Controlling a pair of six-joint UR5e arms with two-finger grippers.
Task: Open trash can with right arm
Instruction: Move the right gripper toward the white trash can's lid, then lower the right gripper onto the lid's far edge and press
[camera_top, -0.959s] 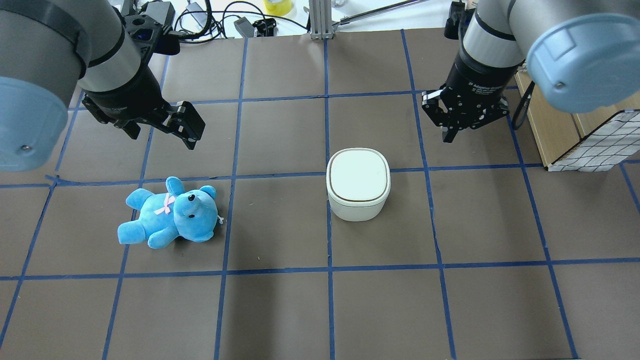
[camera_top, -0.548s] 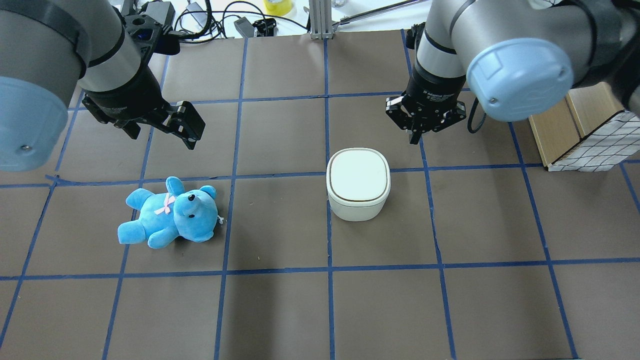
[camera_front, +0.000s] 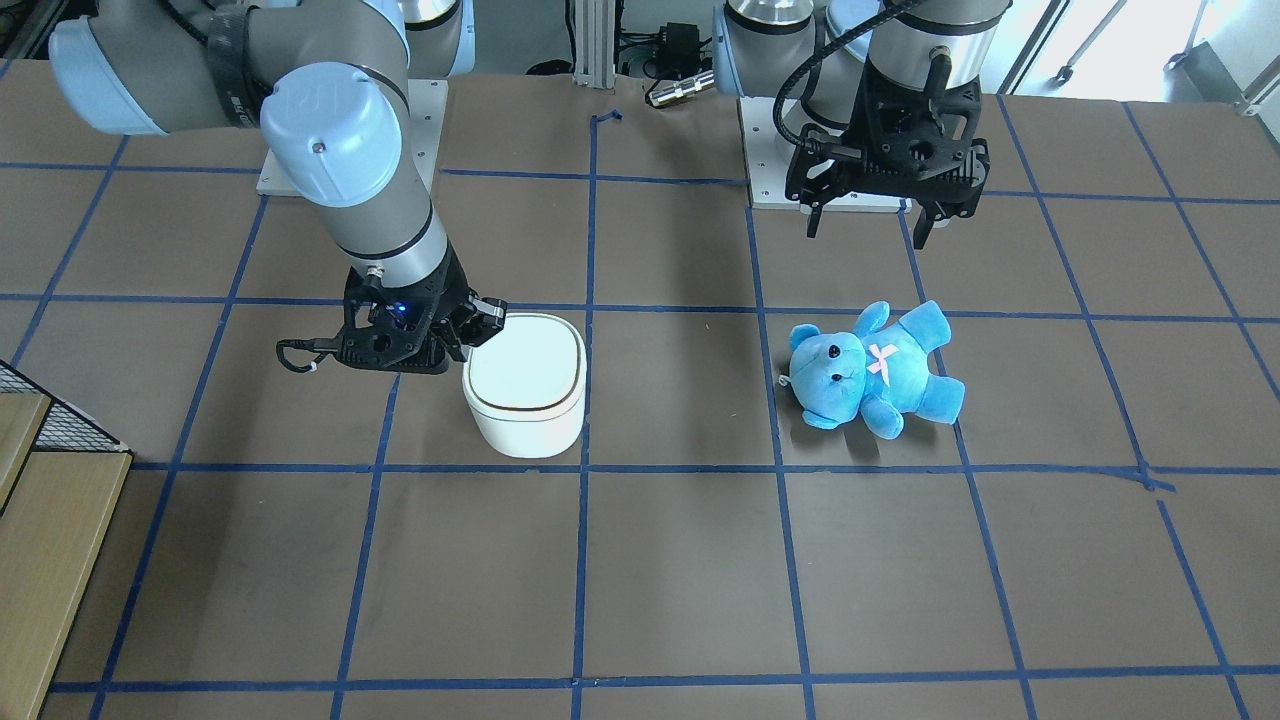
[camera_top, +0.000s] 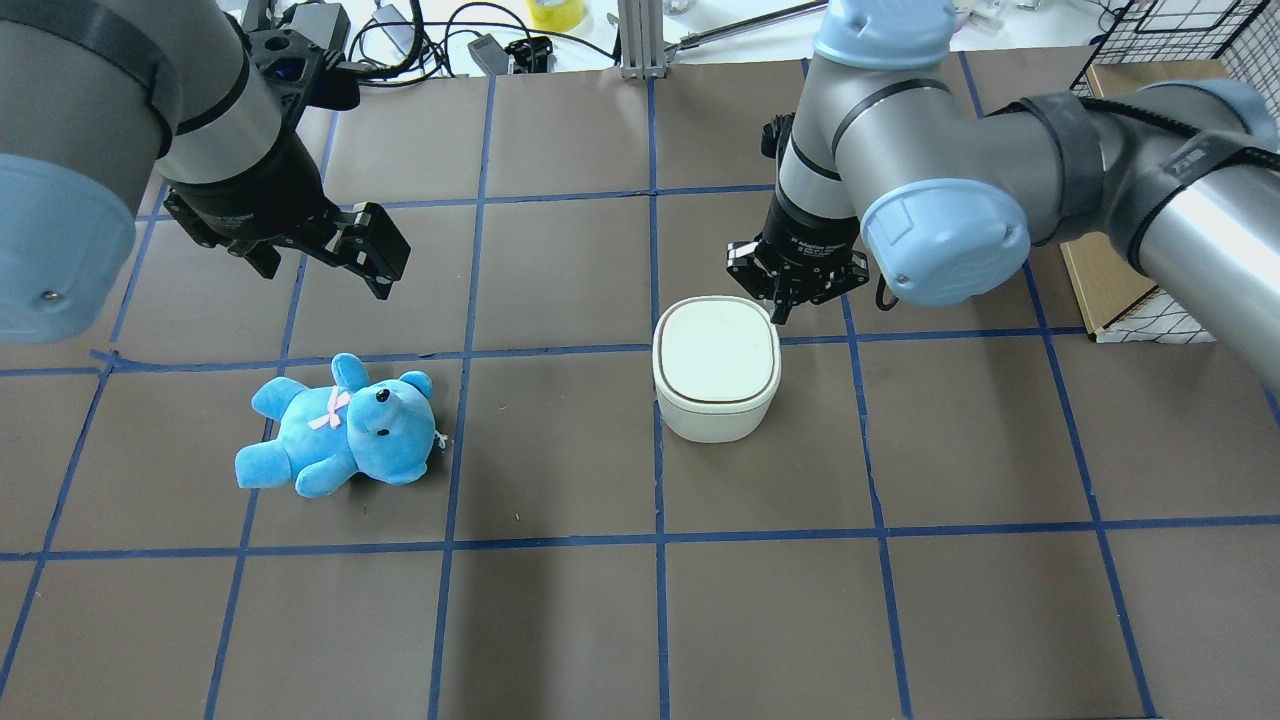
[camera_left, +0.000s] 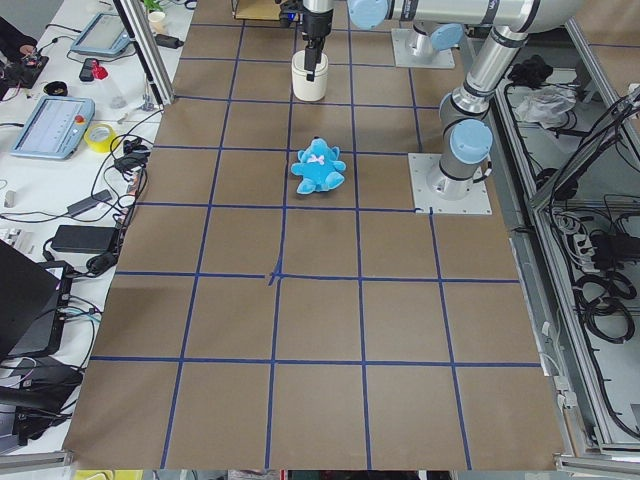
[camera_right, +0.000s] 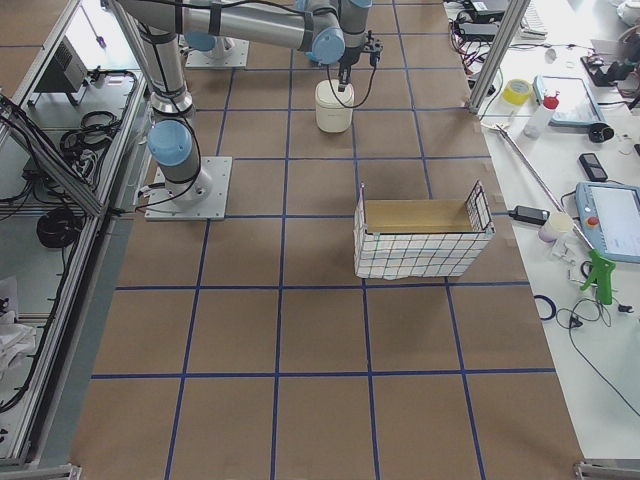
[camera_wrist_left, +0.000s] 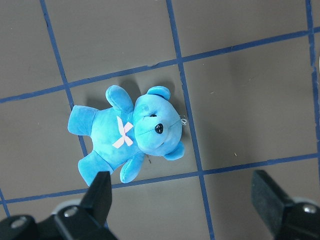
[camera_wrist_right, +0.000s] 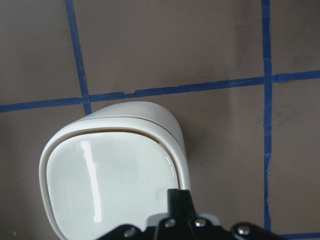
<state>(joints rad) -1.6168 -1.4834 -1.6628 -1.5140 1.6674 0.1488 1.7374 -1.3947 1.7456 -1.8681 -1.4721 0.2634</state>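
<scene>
The trash can is white with its flat lid shut, and it stands mid-table; it also shows in the front view and the right wrist view. My right gripper is shut and empty. Its tips hang at the can's far right corner, over the lid's rim. I cannot tell whether they touch. Its blue light shows in the front view. My left gripper is open and empty, above and behind the blue teddy bear, which the left wrist view also shows.
A wire-sided wooden box stands at the table's right end, behind my right arm. Cables and a tape roll lie beyond the far edge. Blue tape lines grid the brown table.
My right arm has swung left and toward the trash can, bringing the shut gripper from the right of the can to its far right corner. The left arm, teddy and can have not moved.
</scene>
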